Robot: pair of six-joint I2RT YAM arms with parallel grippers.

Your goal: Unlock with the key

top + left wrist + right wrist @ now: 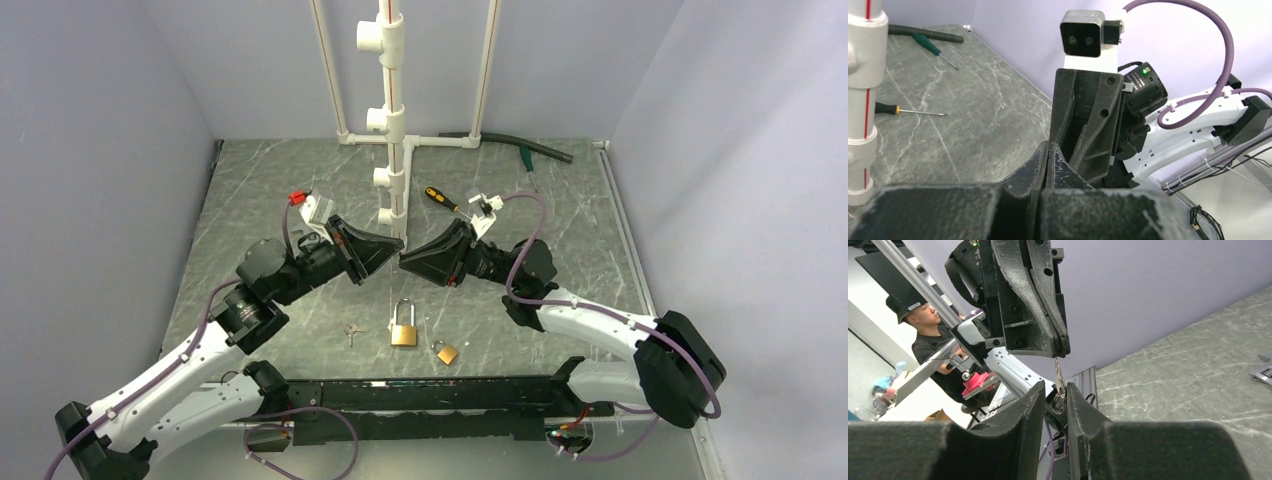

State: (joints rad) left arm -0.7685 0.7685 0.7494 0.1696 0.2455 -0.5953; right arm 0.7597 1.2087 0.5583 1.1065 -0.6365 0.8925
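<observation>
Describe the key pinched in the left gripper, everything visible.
The key looks like a thin silver-grey metal strip, seen edge-on. It hangs straight down from the shut tips of the left gripper, which pinch its upper end. A small wire ring dangles at its lower end. It sits in the gap between the open fingers of the right gripper; whether they touch it cannot be told. Its teeth are too small to make out.

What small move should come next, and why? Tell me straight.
Probably close the right hand on the key: it hangs from the shut left hand, between the right fingers, which show a gap around it.
</observation>
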